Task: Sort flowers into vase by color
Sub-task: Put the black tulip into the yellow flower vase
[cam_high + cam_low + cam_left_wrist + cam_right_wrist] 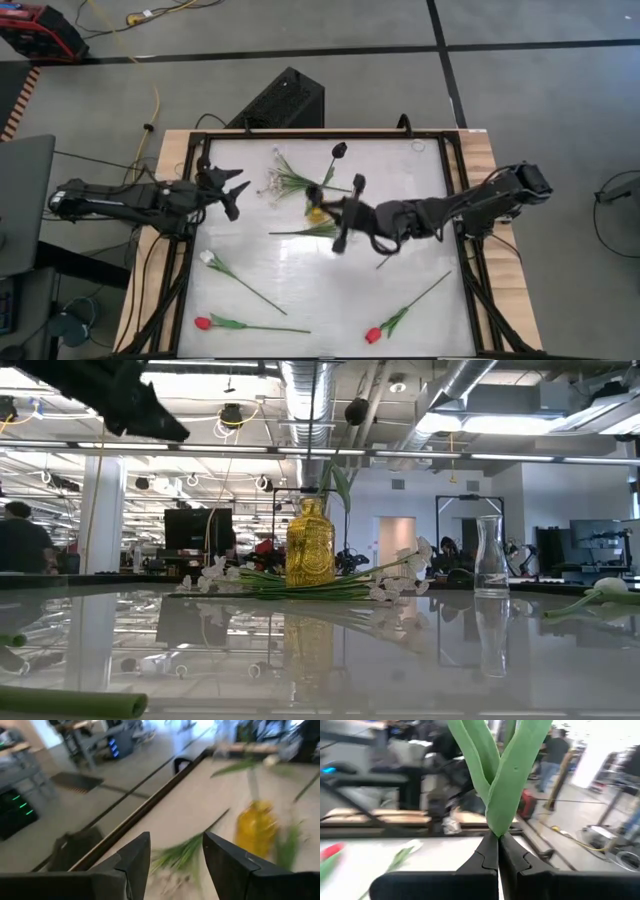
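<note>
1. My right gripper [498, 851] is pinched tight on a green flower stem [501, 785], its leaves rising straight above my fingertips.
2. My left gripper [176, 851] stands wide, empty, near the white sprays [283, 182] beside the yellow vase [310, 544].

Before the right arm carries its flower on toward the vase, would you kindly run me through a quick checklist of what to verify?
1. Right pincer closed on the green stem: ok, the stem and its leaves rise straight out of the shut fingers.
2. Left pincer free of any load: ok, it is open with nothing between the fingers.
3. Yellow vase upright: ok in the low view.
4. Colour of the held bloom: ok, it shows black in the high view.
5. Left arm out of the path: ok, the left pincer sits near the table's left edge, apart from the vase.
</note>
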{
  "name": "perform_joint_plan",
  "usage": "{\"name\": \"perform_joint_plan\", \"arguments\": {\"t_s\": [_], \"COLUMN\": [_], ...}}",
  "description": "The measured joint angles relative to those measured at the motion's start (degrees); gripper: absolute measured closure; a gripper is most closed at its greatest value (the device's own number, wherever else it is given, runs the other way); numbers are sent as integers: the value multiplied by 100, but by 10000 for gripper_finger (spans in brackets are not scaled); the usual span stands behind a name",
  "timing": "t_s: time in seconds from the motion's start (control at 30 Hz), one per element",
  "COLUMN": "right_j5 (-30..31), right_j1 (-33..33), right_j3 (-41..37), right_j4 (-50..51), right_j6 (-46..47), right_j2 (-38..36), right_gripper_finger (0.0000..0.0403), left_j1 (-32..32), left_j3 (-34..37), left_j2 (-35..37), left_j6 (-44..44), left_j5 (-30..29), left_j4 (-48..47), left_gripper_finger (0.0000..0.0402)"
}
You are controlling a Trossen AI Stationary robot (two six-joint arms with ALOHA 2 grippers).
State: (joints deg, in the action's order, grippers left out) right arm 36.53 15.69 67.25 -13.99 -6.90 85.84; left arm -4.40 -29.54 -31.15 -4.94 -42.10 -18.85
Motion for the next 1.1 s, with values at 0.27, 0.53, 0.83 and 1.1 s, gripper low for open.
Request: {"name": "perform_joint_plan", "arguments": {"t_s": [0.27, 0.53, 0.83, 1.1], "right_j5": [-168, -386, -429, -465], "right_j1": [-633, -778, -921, -1023], "right_j3": [-143, -145, -149, -152], "right_j4": [-99, 184, 212, 325], "right_j6": [204, 397, 690, 1152], "right_j2": [-10, -8, 213, 377], "right_gripper_finger": [382, 382, 377, 357], "left_j1": [0, 0, 1, 0], "left_j3": [666, 887, 887, 887], "left_j2": [-180, -132, -132, -132], "left_j6": [-396, -521, -486, -491], "left_j5": [-790, -783, -781, -724], "left_j4": [348, 479, 529, 529], "left_gripper_finger": [230, 230, 230, 230]}}
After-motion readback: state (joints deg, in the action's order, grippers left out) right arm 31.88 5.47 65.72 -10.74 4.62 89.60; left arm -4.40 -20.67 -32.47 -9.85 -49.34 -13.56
